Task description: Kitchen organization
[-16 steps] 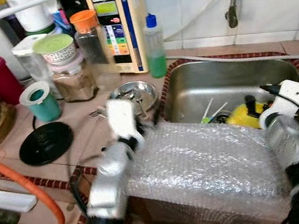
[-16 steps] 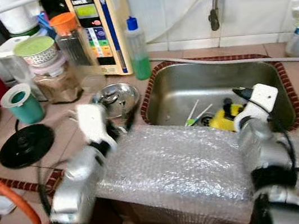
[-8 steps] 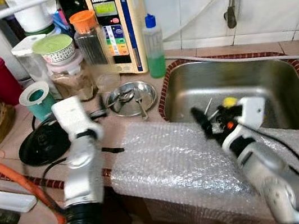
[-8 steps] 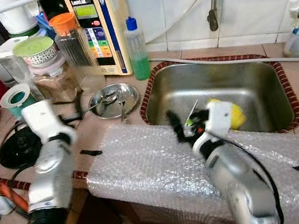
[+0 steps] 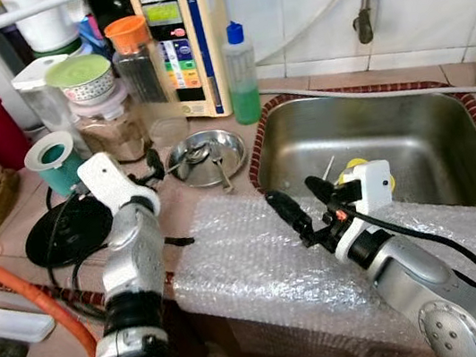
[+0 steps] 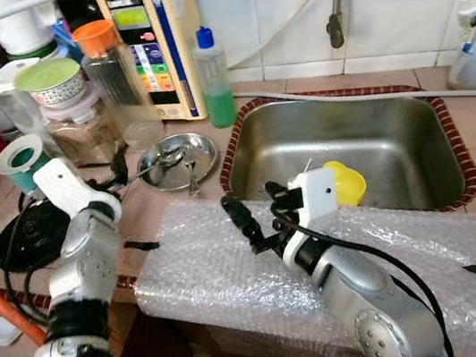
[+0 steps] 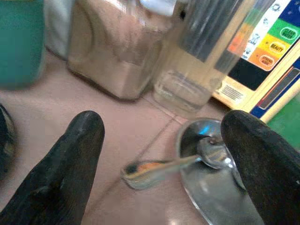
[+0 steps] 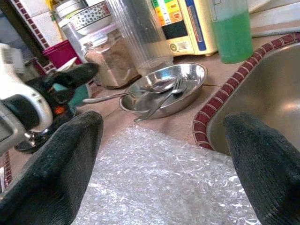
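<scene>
A shallow steel dish holding spoons and a fork sits on the tiled counter left of the sink. One spoon hangs its handle over the dish's left rim. My left gripper hovers open just left of the dish, with the spoon handle between its fingers but untouched. My right gripper is open above the bubble wrap sheet that drapes the counter's front edge, pointing toward the dish. A yellow cup lies in the sink behind my right wrist.
At the back stand a green soap bottle, a cream water unit, jars and a teal cup. A black lid lies by my left arm, and an orange hose curves at the left. A spray bottle stands far right.
My left arm swung off the bubble wrap to the counter left of the dish. My right arm left the sink's right side and came across over the bubble wrap, toward the dish.
</scene>
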Available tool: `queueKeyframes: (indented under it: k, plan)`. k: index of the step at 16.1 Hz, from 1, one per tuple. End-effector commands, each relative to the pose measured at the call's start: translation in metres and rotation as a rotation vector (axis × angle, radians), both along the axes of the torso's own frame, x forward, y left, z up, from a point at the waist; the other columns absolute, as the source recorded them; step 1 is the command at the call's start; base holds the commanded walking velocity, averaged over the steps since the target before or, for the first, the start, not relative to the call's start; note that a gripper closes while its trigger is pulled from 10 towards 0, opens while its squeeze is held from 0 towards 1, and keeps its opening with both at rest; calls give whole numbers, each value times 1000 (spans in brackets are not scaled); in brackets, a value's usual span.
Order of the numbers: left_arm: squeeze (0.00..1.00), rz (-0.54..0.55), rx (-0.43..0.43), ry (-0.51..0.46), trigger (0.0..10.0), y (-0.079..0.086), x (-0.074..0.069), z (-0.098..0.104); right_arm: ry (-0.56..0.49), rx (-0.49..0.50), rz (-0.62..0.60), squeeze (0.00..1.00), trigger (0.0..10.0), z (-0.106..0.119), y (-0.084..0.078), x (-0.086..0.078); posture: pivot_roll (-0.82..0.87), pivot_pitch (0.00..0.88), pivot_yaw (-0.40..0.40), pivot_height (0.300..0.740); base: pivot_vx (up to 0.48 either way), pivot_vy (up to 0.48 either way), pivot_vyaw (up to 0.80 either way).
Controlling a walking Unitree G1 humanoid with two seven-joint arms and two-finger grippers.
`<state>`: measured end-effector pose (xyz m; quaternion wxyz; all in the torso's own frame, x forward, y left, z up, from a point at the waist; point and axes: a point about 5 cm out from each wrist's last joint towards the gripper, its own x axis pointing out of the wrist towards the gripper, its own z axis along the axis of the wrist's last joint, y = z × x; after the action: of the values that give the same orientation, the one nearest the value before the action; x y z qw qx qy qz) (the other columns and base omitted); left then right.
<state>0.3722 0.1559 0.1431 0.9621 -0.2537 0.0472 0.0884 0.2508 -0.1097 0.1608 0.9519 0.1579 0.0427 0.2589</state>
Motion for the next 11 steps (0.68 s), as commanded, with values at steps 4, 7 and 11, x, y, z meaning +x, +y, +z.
queueKeyframes:
  k: [4,7,11]
  plan:
    - [0,24,-168,70,10000,-1,9,-7,-25,1,47,0,10000,12,7,-7,-100,0,122,740,0,0,0]
    - [0,-5,-223,78,10000,-7,14,-8,-27,-13,70,0,10000,17,7,-10,-111,0,122,740,0,0,0]
    - [0,1,-356,67,0,-8,18,-5,-28,-1,57,0,10000,20,4,-9,-114,0,124,740,0,0,0]
